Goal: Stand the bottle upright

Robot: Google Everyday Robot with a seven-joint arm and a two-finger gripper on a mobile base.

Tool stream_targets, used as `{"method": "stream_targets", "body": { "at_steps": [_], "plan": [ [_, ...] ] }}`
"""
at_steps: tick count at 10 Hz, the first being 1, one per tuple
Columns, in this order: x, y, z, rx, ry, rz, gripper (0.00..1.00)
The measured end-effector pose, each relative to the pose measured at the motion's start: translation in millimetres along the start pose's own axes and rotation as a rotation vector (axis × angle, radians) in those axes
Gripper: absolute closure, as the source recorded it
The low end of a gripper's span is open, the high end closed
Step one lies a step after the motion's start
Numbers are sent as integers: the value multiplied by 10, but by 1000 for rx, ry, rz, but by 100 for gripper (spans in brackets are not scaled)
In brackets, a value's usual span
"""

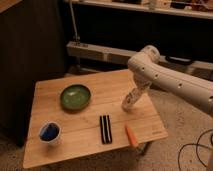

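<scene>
End effector (pixel 131 101) clamped shut on the slim whitish bottle (pixel 129 104), tilted above the table (pixel 115 85).

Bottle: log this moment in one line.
pincer: shut on bottle | bottle: tilted, over table right side | carrot, block: untouched

A light wooden table (pixel 60 145) stands on a speckled floor (pixel 175 135). A green bowl (pixel 75 96) sits left of its centre. At the near left corner rests a white cup (pixel 50 133) with blue contents. A black striped flat block (pixel 105 129) lies near the front edge, and an orange carrot-shaped piece (pixel 131 135) lies just right of it, apart. A dark cabinet (pixel 30 55) stands far left.
</scene>
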Motion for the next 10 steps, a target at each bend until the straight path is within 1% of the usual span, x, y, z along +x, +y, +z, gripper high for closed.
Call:
{"method": "stream_targets", "body": {
  "at_steps": [5, 8, 10],
  "plan": [
    [-116, -22, 49, 3, -45, 3, 98],
    [-177, -29, 83, 8, -61, 13, 98],
    [-210, -50, 117, 18, -67, 17, 98]
  ]
}}
